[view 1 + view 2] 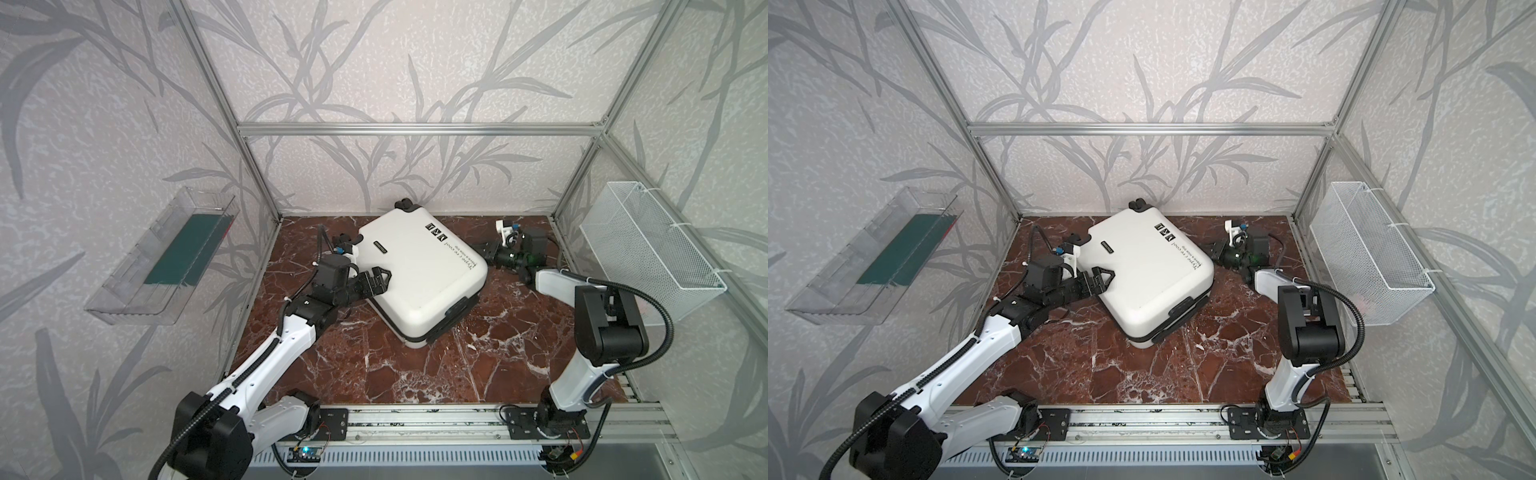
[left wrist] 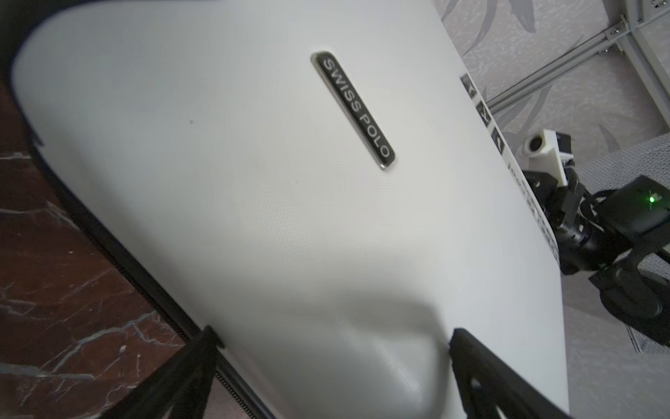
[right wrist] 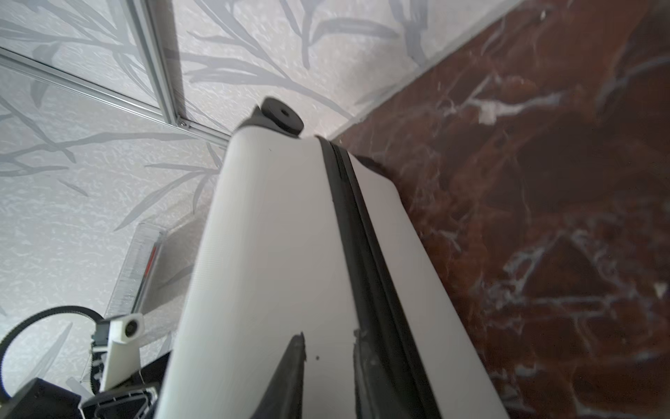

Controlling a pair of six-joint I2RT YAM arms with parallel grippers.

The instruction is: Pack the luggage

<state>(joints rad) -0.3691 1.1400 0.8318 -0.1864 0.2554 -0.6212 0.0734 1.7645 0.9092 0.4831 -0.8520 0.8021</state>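
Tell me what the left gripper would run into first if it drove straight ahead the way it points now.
The luggage. The left gripper points at its white shell, open jaws straddling the shell's rounded edge. Contact looks near, though the remaining gap is unclear.

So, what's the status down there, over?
Left claw wide open at left edge of suitcase. Right claw nearly closed against its right side by the zip, grip unclear. Suitcase lid down, lying on the table. Nothing in the way.
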